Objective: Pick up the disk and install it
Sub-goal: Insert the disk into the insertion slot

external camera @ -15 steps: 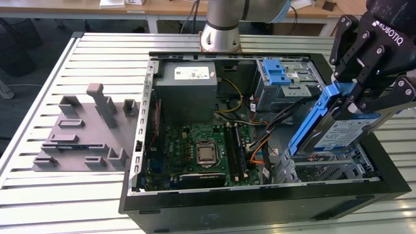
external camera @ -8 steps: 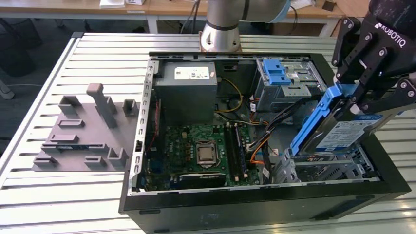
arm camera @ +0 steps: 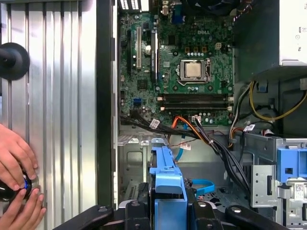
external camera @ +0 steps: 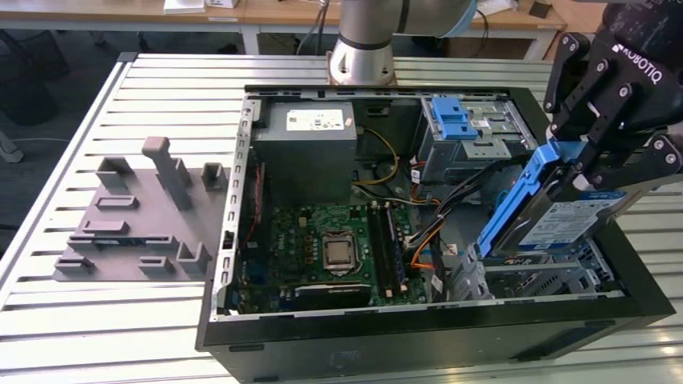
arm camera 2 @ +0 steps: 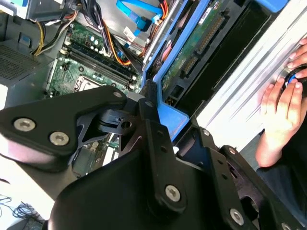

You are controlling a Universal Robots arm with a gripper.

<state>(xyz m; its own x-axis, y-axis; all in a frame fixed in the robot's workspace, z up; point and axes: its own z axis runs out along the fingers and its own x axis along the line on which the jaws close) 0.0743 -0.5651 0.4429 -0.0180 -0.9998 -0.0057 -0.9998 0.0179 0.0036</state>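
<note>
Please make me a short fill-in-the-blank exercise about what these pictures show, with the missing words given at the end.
1. The pincer is shut on the disk, gripping its ____ plastic bracket.
2. The disk hangs above the open computer case, on the exterior view's ____ side.
3. The grey tray with upright slots stands on the table, to the exterior view's ____ of the case.
Missing words: blue; right; left.
</note>
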